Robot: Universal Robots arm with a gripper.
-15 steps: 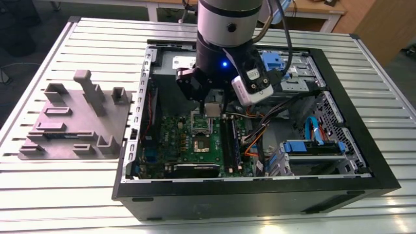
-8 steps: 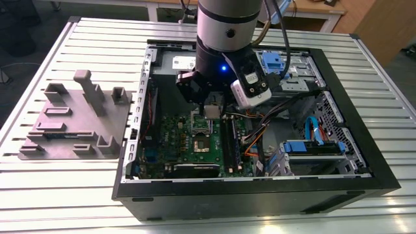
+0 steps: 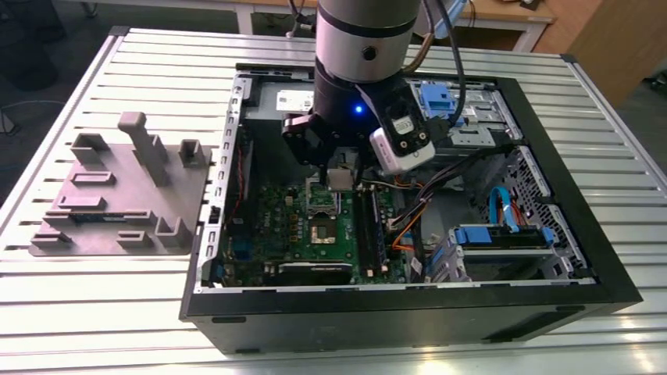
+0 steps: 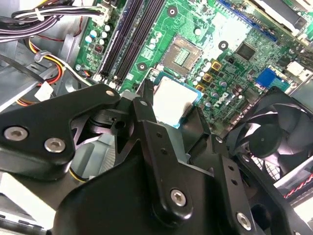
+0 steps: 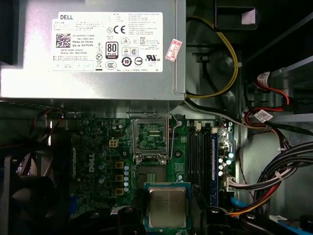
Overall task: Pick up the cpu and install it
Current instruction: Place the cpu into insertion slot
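The bench [image 3: 94, 312] carries an open case [image 3: 417, 311]. The arm [image 3: 365, 47] reaches down into the case from above. Inside, the supply [image 5: 98, 88] runs along one edge of the board [image 5: 98, 161], and a fan [image 4: 274, 127] sits off to one side.

Step in hand, as judged: carrying the cpu to the socket. The jaws are clenched on the cpu [image 5: 167, 206], one on each of two opposite edges, with its metal top facing the wrist. The cpu hangs above the board, near the socket [image 4: 185, 53] but not over it, and it is not seated. The socket is open and its contact field is bare.

Next move, as judged: it calls for the cpu to be squared with the socket frame and centred over it before any descent. A tilted or offset cpu would likely strike the frame or the contacts.

Room:
- The supply wall is near one side of the socket.
- The slots [image 5: 203, 156] lie just beside another side, with cables [image 5: 283, 166] beyond them.
- The way above the socket is open.
- The jaws need room outside two cpu edges, within the frame.
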